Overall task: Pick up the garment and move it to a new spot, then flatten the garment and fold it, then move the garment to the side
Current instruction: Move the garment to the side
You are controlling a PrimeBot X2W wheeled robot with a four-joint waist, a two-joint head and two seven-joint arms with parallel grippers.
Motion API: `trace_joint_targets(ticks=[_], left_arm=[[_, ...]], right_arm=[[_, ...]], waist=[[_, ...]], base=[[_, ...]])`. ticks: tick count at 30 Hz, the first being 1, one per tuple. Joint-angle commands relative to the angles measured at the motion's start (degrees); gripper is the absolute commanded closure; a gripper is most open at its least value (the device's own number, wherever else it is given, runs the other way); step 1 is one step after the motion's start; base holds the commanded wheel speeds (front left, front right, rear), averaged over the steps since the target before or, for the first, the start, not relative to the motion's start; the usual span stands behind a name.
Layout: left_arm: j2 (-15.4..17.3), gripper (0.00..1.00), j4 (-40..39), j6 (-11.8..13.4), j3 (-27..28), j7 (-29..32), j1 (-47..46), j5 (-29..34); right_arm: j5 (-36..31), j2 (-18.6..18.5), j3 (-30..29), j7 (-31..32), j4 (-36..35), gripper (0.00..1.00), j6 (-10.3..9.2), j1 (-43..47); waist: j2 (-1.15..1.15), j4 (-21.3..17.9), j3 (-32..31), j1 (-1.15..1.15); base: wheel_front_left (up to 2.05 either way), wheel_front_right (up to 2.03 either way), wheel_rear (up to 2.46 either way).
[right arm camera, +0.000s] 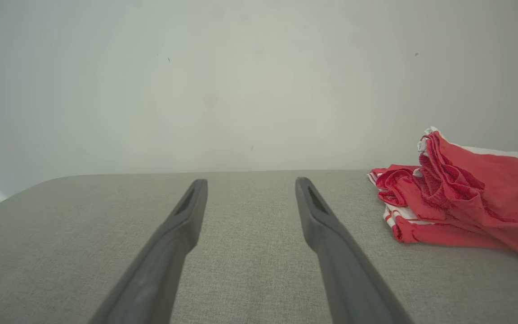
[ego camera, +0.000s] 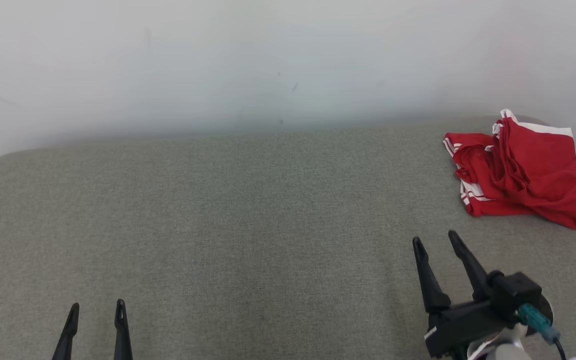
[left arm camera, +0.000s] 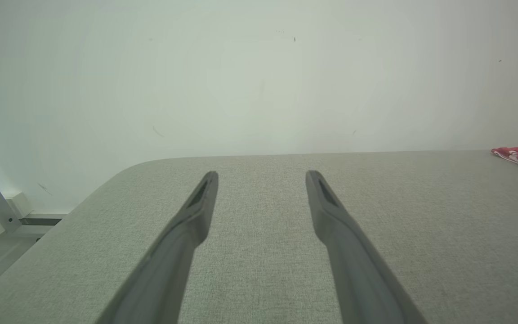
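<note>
Head view, going left to right. Down at the lower left, left gripper [ego camera: 97,303]: fingers spread wide, holding nothing, hovering over the grey fabric-topped table [ego camera: 248,225]. Further right, right gripper [ego camera: 434,236]: also wide open and empty, tips angled up toward the far edge left of the cloth, near the cloth but clearly apart from it. Then at the far right, close to the table's edge and the pale wall [ego camera: 268,60]: red garment [ego camera: 523,172] with white trim, lying as a loose rumpled bundle, layers stacked but not neat.

Honestly can't pin the step from this. Fits 2 stages: a crumpled heap waiting for pickup, or a rough fold sitting off to the side as the task wants. Not calling a next move that only suits 1 of those. Worth noting that floppy cloth like this would probably sag and unfold if pinched at a single layer.
</note>
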Motion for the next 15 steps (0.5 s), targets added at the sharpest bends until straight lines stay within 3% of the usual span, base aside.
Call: trace_joint_targets(ticks=[1, 15], left_arm=[[-0.3, 0.0, 0.3, -0.1, 0.1, -0.2, 0.7, -0.1], [-0.7, 0.0, 1.5, -0.2, 0.7, -0.2, 1.5, 0.1]], right_arm=[[-0.4, 0.9, -0.8, -0.3, -0.5, 0.0, -0.17, 1.8], [-2.8, 5.8, -5.2, -0.8, -4.2, 0.0, -0.17, 10.9]], waist=[[0.01, 0.1, -0.2, 0.01], [0.01, -1.6, -1.8, 0.01]], base=[[0.0, 0.0, 0.0], [0.0, 0.0, 0.0]])
